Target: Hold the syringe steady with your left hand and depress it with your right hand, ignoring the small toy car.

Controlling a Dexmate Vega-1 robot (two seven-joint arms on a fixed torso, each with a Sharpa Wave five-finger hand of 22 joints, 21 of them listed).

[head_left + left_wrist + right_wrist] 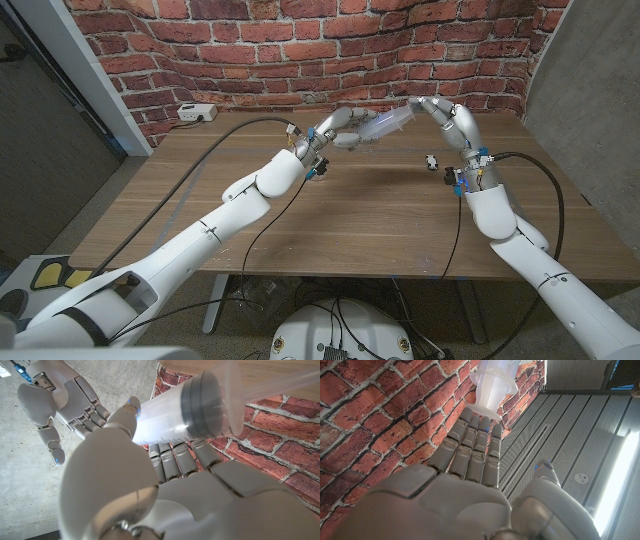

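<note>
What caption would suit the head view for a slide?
Left hand holds the syringe above the table while right hand meets its plunger end.

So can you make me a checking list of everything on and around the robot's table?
Surface: wooden table, mostly bare.
Job's things: syringe held up above the table between both hands.
Clutter: small toy car on the table near the right arm.
Hands: left hand grips the syringe barrel; right hand has fingertips at the plunger end.
Cables: black cables run along both arms.
Surroundings: brick wall behind; white box at the table's far left corner.
</note>
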